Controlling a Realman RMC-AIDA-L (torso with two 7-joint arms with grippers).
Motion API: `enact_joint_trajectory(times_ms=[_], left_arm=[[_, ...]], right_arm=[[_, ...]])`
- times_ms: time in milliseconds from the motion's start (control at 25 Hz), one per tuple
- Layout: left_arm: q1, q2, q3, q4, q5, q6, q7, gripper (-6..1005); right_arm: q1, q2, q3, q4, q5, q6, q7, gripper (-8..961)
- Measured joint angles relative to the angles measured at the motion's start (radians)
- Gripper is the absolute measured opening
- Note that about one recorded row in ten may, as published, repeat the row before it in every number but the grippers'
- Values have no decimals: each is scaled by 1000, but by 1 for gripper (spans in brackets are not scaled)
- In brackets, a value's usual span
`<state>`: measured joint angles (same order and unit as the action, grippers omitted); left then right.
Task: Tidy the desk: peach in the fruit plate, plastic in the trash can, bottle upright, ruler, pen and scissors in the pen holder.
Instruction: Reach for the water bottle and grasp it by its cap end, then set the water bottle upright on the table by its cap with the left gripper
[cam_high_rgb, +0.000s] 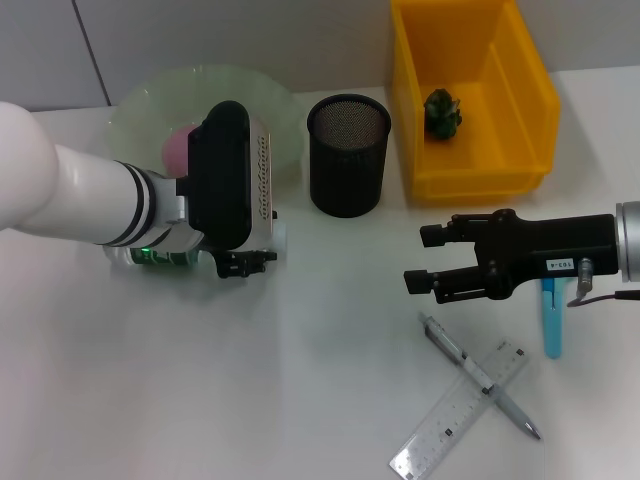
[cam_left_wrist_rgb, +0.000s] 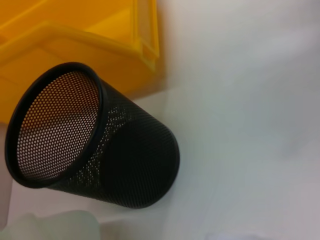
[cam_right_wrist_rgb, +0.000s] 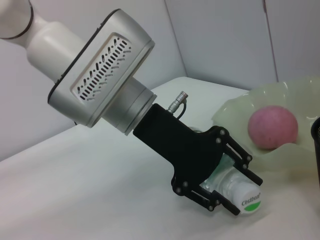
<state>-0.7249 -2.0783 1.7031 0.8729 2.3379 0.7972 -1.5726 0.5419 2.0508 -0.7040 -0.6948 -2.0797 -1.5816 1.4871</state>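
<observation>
Currently lying flat beside fruit plate (cam_high_rgb: 270, 110): bottle (cam_right_wrist_rgb: 235, 192), long axis along table (cam_high_rgb: 300, 400), clamped in left gripper (cam_right_wrist_rgb: 220, 185) fingers; right gripper (cam_high_rgb: 425, 262) fingers wide, idle over pen (cam_high_rgb: 480, 375).

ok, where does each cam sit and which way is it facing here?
Head: up on the robot, looking forward and down at the desk; both arms show, left gripper by the fruit plate, right gripper above the pen.
Left wrist: faces the pen holder and trash can; no own body shows.
Right wrist: looks across at the left gripper clamped on the bottle, peach behind.
Shared: head and left wrist both see the pen holder.
</observation>
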Motion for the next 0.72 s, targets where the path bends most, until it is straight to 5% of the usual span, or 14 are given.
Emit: enact_joint_trajectory(times_ms=[720], left_arm=[[63, 6, -10, 133, 0, 72, -90, 445]], right_arm=[[7, -1, 0, 0, 0, 2, 2, 809]])
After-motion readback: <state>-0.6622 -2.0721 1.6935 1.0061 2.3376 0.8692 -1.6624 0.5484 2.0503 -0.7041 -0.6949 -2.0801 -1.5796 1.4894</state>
